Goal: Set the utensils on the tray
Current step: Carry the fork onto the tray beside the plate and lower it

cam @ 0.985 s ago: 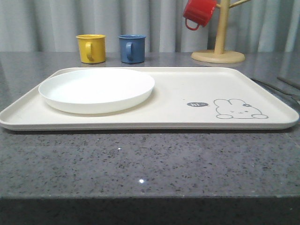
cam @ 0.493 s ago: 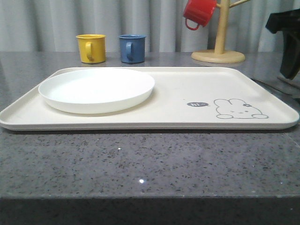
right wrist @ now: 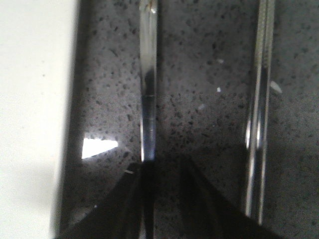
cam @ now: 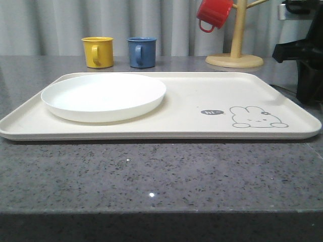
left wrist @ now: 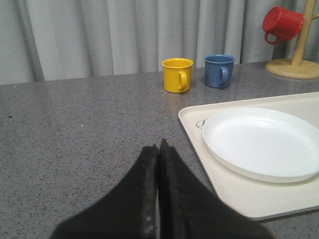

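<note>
Grey countertop (right wrist: 199,74): right claw (right wrist: 164,174) spread around a utensil handle (right wrist: 148,99) (left claw (left wrist: 159,154) pressed together).

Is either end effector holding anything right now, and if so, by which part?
Left end effector: shut on nothing. Right end effector: its fingers straddle a utensil handle on the counter; whether they grip it cannot be told.

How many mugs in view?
3. Yellow mug and blue mug stand side by side on the counter behind the tray; red mug hangs on the wooden mug tree.
</note>
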Tool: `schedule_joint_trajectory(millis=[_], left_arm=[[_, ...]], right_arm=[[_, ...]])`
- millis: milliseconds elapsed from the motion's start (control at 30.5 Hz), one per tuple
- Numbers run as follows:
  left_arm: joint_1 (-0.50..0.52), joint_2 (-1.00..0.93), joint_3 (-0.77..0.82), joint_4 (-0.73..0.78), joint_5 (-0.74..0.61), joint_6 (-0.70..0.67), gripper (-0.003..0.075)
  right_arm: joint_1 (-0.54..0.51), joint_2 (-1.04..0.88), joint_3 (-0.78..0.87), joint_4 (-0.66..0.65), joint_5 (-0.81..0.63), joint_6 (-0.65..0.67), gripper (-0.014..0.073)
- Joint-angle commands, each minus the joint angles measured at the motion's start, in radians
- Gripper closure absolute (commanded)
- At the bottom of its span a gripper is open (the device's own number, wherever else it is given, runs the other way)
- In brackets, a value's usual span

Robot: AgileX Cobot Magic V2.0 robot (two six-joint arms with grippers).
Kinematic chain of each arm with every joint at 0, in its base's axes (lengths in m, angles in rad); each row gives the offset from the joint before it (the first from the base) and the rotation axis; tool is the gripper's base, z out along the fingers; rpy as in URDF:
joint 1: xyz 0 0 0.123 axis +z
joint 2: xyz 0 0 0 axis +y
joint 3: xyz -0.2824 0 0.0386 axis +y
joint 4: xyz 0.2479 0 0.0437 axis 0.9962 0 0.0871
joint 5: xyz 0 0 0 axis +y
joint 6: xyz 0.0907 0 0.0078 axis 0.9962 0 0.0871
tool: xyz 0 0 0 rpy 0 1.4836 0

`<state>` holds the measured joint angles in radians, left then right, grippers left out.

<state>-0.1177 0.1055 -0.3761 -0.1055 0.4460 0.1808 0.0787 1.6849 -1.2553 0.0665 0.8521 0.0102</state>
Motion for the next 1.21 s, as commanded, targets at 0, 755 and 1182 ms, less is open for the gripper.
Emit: schedule_joint_trajectory(millis=[0, 755, 1182], left_arm=[[0.004, 0.011, -0.025, -0.013, -0.083, -0.012, 0.0738], [0.004, 0.011, -0.025, -0.013, -0.083, -0.012, 0.0738], [0.004, 0.011, -0.025, -0.013, -0.083, -0.012, 0.0738]], right_arm=[[-0.001, -0.031, -0.027, 0.012, -0.024, -0.01, 0.0536], [0.239, -0.106, -0.3, -0.115, 0.311, 0.288, 0.0648], [0.421, 0.061, -0.377, -0.116, 0.253, 0.557, 0.0648]])
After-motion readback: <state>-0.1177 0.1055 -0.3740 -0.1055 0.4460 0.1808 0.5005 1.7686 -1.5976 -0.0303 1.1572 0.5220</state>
